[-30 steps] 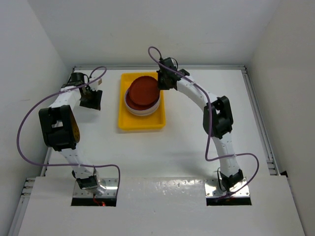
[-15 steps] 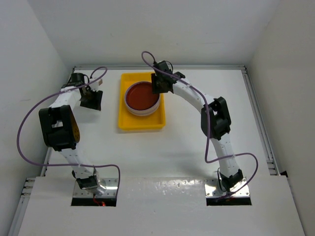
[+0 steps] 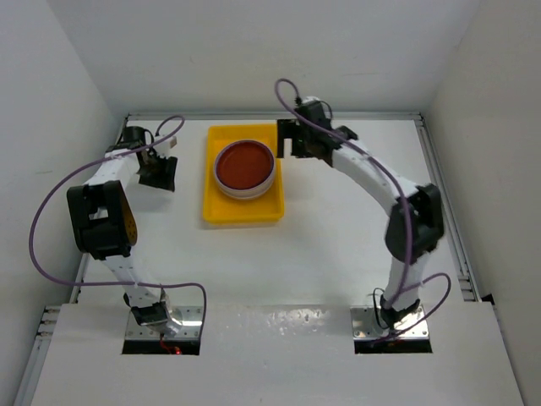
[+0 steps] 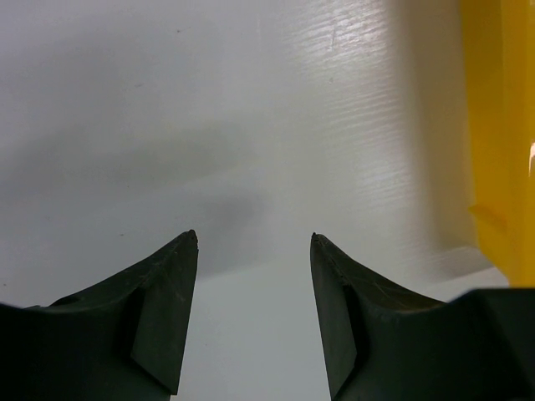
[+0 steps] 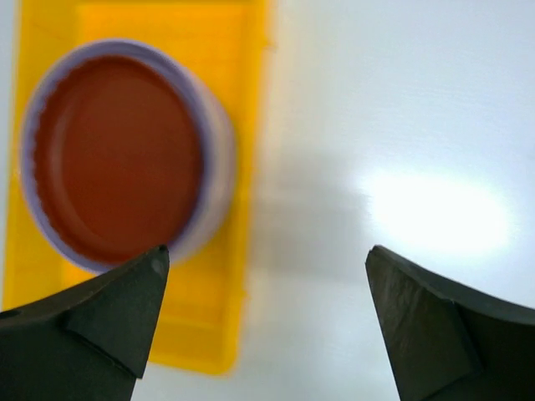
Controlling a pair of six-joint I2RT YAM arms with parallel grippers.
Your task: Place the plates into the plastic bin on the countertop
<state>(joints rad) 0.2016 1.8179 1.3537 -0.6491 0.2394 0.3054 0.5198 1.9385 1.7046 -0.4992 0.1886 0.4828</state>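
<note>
Under red plate [image 3: 245, 163], stack [image 3: 245, 194] mostly hidden

A white surface [image 3: 321, 254] is enclosed by plain white walls [image 3: 254, 51] on three sides; metal edging [image 3: 443, 194] is seen along its edges, under soft light

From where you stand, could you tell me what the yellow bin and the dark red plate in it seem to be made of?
Yellow bin: likely plastic, evenly bright, with a smooth moulded rim. Dark red plate: probably plastic too, uniform colour, thin raised lip; ceramic cannot be excluded.
</note>
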